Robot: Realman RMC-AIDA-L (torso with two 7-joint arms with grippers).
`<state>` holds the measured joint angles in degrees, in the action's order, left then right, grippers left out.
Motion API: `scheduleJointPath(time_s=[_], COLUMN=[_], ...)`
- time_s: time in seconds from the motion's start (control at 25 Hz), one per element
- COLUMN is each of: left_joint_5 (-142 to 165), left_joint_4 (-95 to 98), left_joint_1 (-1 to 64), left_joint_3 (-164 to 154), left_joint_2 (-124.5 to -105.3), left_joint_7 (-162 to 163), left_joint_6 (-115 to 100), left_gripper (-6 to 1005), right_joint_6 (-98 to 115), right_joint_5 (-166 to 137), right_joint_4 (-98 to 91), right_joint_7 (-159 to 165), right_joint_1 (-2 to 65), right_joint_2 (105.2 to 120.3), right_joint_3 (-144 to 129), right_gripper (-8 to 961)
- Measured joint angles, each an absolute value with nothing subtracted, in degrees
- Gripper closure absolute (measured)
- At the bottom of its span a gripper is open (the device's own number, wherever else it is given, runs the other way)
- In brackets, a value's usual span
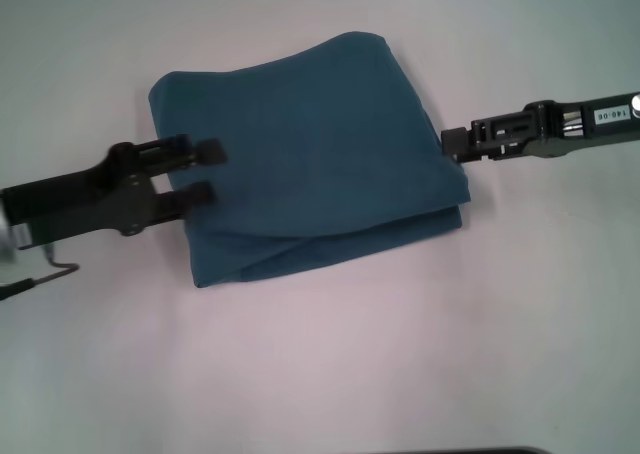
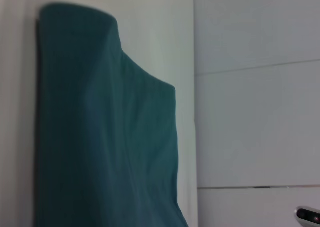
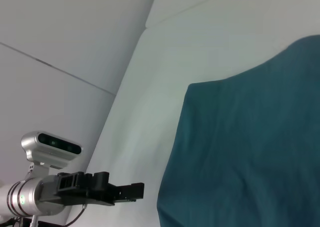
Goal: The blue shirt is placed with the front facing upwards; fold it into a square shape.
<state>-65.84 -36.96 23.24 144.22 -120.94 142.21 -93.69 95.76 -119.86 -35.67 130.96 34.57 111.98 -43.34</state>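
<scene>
The blue shirt (image 1: 320, 154) lies folded into a rough rectangle in the middle of the white table, with stacked layers showing along its near edge. No print or collar shows. My left gripper (image 1: 207, 172) is open over the shirt's left edge, one finger on each side of a strip of flat cloth, holding nothing. My right gripper (image 1: 455, 142) is at the shirt's right edge, well above the top layer. The left wrist view shows the shirt (image 2: 105, 137) close up. In the right wrist view the shirt (image 3: 250, 152) appears with the left gripper (image 3: 135, 189) beyond it.
The white table (image 1: 330, 374) extends on all sides of the shirt. A thin dark cable (image 1: 45, 274) hangs under the left arm near the table's left edge. A pale wall (image 3: 60, 42) rises behind the table.
</scene>
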Motion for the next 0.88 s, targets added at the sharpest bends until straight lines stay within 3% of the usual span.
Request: scheduleJointPath(time_s=[0.24,0.88], left_joint_5=[-64.83,-61.11], left_joint_4=[-35.66,-31.19], left_joint_1=[24.66,26.24], left_joint_3=[144.22,143.62], left_joint_2=[-122.45,-121.22], left_joint_7=[142.47,142.93], left_joint_6=[-91.83,-83.52], left_gripper=[293,292], right_joint_6=[95.69,95.63], right_joint_5=[-120.37,-120.50], right_joint_4=[-35.67,-35.68], right_joint_7=[130.81,130.85], right_joint_1=[33.82,33.30], right_joint_2=[112.14,112.15], right_joint_3=[-43.33,-42.90], right_gripper=[366,366])
